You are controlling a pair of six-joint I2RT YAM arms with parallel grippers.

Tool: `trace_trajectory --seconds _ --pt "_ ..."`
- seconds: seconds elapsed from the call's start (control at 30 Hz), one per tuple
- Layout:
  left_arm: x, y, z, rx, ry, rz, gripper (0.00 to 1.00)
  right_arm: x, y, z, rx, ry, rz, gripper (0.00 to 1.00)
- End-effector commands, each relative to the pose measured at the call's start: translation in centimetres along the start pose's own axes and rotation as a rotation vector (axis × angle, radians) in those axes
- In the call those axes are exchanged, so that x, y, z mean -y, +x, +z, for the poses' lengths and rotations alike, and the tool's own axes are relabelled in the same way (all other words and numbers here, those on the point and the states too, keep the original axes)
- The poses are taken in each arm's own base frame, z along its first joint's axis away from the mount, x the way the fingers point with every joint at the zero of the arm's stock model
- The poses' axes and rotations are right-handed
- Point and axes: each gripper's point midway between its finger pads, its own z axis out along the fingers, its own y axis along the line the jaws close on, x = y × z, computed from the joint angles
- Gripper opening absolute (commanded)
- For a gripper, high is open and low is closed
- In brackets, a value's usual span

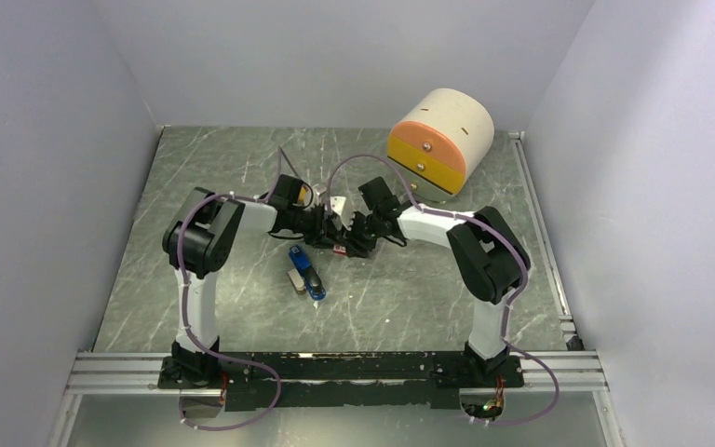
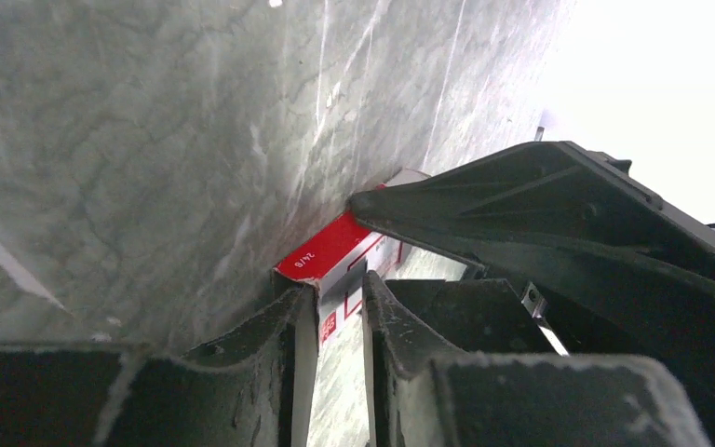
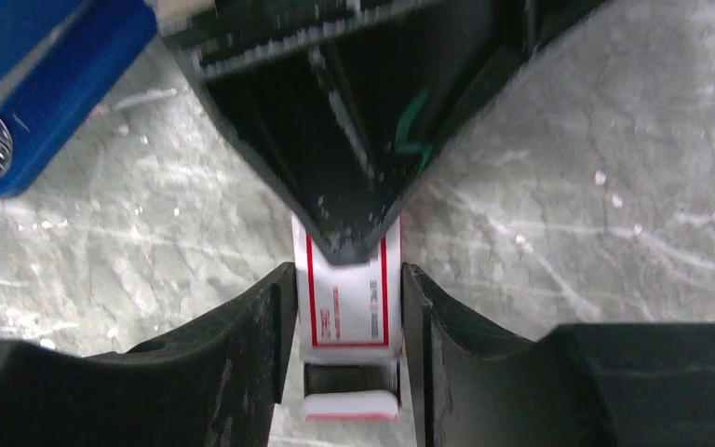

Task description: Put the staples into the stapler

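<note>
Both closed on the light, crushable box (image 2: 326, 250) (staples unseen): left gripper (image 2: 340, 303), right gripper (image 3: 344, 279); hold long sides.

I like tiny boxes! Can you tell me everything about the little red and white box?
The red-and-white box is small and looks like cardboard. It has red faces and a white label framed by red lines, with tiny print. It sits low at the grey marbled table, between the two arms. The right gripper pinches its sides at one end and the left gripper pinches the other. One end shows a dark gap, so it is perhaps partly open.
</note>
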Motion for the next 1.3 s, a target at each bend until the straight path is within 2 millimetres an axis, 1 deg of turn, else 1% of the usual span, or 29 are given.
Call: trace_trajectory --seconds 0.0,0.1,0.17,0.33,0.37,0.43,0.5,0.6,0.67,0.7,0.77,0.87,0.93,1.0,1.1,1.17,1.27 --pt "0.0 1.3 0.8 -0.061 0.0 0.014 0.29 -0.1 -2.5 0.7 0.062 -0.017 -0.018 0.52" --pt "-0.2 0.9 0.6 -0.053 -0.031 0.025 0.3 0.1 -3.3 -0.9 0.088 0.003 0.003 0.62" --pt "-0.4 0.9 0.5 -0.054 -0.048 0.025 0.31 0.4 -3.6 -2.1 0.114 0.028 0.026 0.66" --pt "0.0 0.4 -0.1 -0.033 -0.057 0.033 0.4 0.3 -4.6 -5.2 0.179 0.08 0.088 0.68" --pt "0.0 0.4 -0.2 -0.032 -0.06 0.035 0.41 0.2 -4.9 -5.8 0.188 0.098 0.115 0.68" --pt "0.3 0.6 -0.3 -0.035 -0.047 0.031 0.46 0.4 -5.6 -7.1 0.187 0.141 0.184 0.69" --pt "0.6 0.9 -0.3 -0.039 -0.02 0.021 0.5 1.2 -6.4 -8.5 0.19 0.195 0.241 0.7" --pt "0.6 0.9 -0.4 -0.031 -0.024 0.013 0.53 1.9 -7.6 -10.2 0.21 0.264 0.332 0.71" --pt "0.4 0.7 -0.5 -0.021 -0.041 0.018 0.54 2.5 -8.0 -11.2 0.234 0.331 0.439 0.71" --pt "0.3 0.6 -0.5 -0.019 -0.051 0.021 0.54 2.7 -7.8 -11.4 0.236 0.356 0.497 0.71" --pt "0.2 0.4 -0.6 -0.014 -0.071 0.026 0.54 3.1 -6.4 -11.4 0.184 0.407 0.6 0.69" --pt "0.3 0.3 -0.8 -0.013 -0.085 0.03 0.54 2.8 -3.9 -10.3 0.082 0.439 0.741 0.64" --pt "0.5 0.4 -0.8 -0.023 -0.072 0.03 0.56 2.7 -2.0 -9.4 0.017 0.506 0.818 0.63" --pt "0.6 0.6 -0.8 -0.029 -0.061 0.028 0.58 2.5 -0.7 -8.6 -0.027 0.567 0.868 0.63" --pt "0.5 0.7 -0.9 -0.032 -0.069 0.024 0.59 2.6 0.3 -7.7 -0.045 0.626 0.925 0.63" --pt "0.4 0.7 -0.9 -0.028 -0.076 0.027 0.58 2.5 0.4 -7.0 -0.041 0.617 0.96 0.62" --pt "0.3 0.7 -0.9 -0.029 -0.078 0.027 0.52 1.9 0.5 -5.8 -0.054 0.575 0.981 0.57"
